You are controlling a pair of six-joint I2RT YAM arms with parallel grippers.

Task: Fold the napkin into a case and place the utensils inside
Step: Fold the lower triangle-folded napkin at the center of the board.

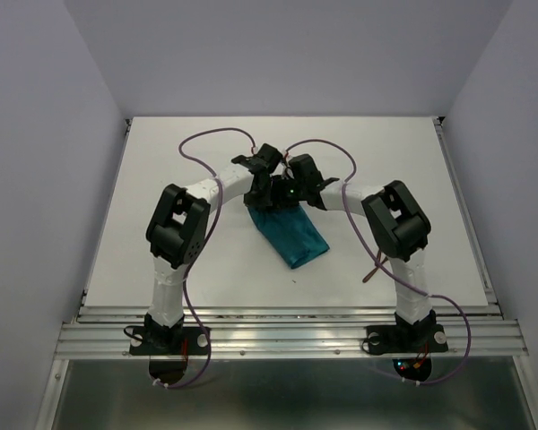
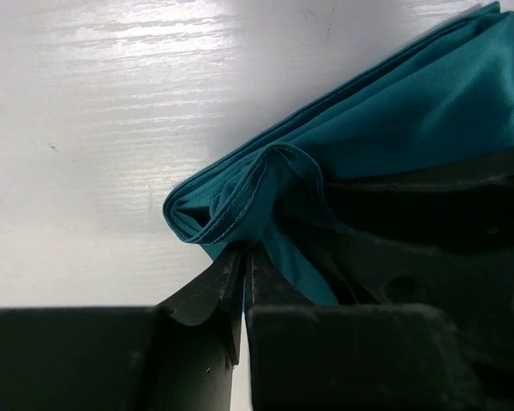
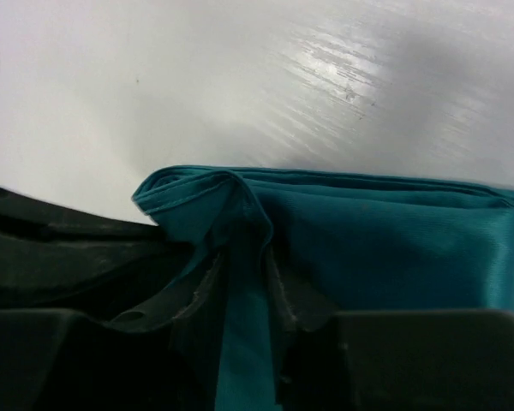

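Note:
The teal napkin (image 1: 292, 235) lies folded into a thick strip at the table's middle, running from the grippers toward the near right. My left gripper (image 1: 261, 191) is shut on the strip's far corner, with cloth bunched at its tips (image 2: 244, 254). My right gripper (image 1: 285, 192) sits right beside it, its jaws slightly open around a pinch of the same far edge (image 3: 242, 272). The napkin fills part of the left wrist view (image 2: 394, 145) and the right wrist view (image 3: 385, 248). Two thin reddish-brown utensils lie beside the right arm, partly hidden by it. No fork tines show.
The white table (image 1: 161, 179) has raised rails along its left and right sides and a metal rail at the near edge (image 1: 287, 336). Purple cables loop above both arms. Grey walls enclose the back and sides.

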